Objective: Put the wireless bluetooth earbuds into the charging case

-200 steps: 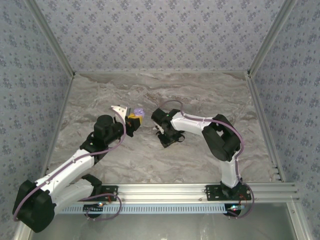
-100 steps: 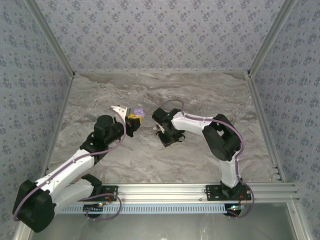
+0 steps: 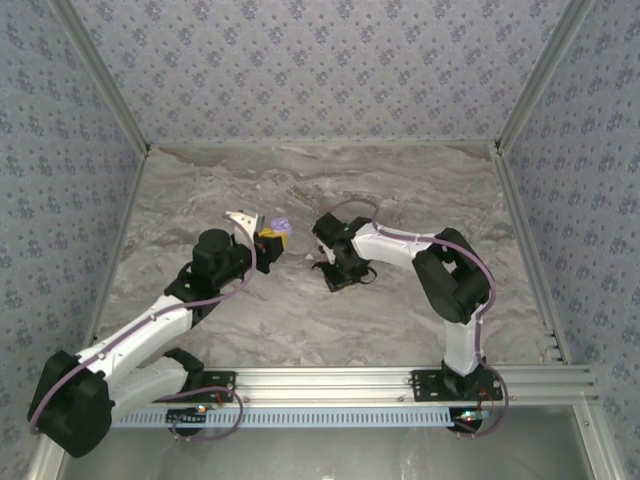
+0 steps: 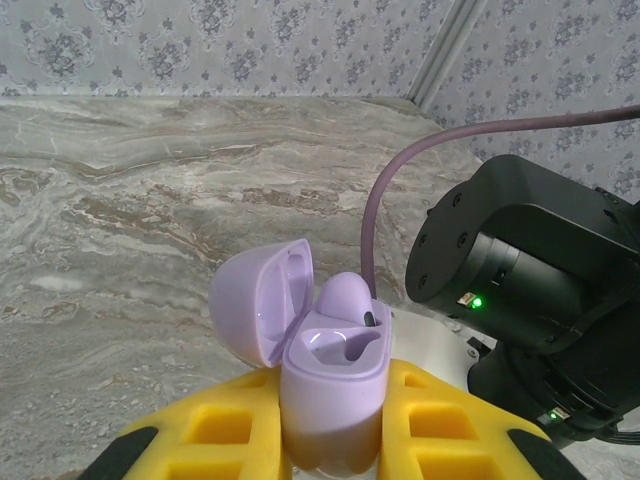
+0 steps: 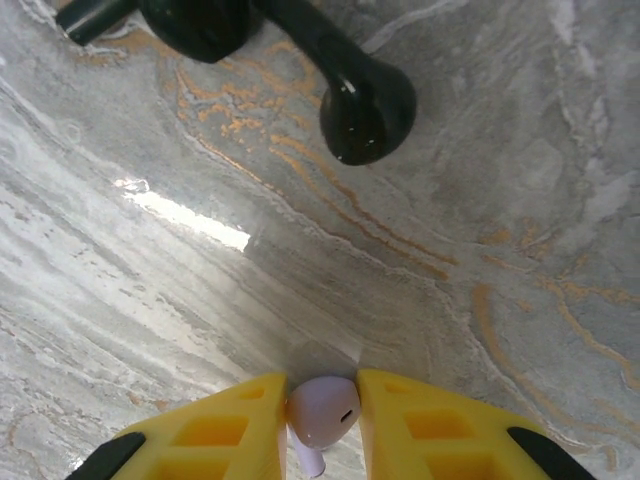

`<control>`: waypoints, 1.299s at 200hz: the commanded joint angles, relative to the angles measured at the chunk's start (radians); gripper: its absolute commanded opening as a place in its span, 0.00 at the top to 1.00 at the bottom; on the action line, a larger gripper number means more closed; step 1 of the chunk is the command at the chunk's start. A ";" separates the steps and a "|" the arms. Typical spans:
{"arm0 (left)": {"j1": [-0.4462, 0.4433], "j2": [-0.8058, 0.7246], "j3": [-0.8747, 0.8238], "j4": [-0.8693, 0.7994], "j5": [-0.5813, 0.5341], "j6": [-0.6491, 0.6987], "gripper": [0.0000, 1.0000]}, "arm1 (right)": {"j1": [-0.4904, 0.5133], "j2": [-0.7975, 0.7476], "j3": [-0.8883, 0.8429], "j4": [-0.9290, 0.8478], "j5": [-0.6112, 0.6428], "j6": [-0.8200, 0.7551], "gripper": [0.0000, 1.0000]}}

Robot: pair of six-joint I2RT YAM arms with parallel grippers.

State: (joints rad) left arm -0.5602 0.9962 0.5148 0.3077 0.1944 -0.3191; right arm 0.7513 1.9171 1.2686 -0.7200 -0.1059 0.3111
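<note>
Earbuds are split: one earbud (image 4: 345, 296) stands in the open lilac case (image 4: 335, 385), whose lid (image 4: 262, 300) tips back to the left. The left jaws are closed tight on the case's lower body and hold it upright near the desk (image 3: 400, 190) middle. The right jaws pinch the second earbud (image 5: 322, 412) low over the desk; whether it touches the desk cannot be told. Two black pieces (image 5: 368, 110) lie just ahead of it. Bare marble runs out at the back and both sides to the patterned walls (image 3: 320, 70).
</note>
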 commanded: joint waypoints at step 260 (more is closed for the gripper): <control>-0.144 0.266 -0.070 0.452 -0.150 -0.116 0.94 | -0.269 -0.461 -0.317 0.420 -0.259 0.161 0.76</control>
State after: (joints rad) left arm -0.6941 1.2598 0.4477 0.6655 0.0643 -0.4133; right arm 0.4923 1.5146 0.9604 -0.3607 -0.3138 0.4480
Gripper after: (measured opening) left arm 0.196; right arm 0.236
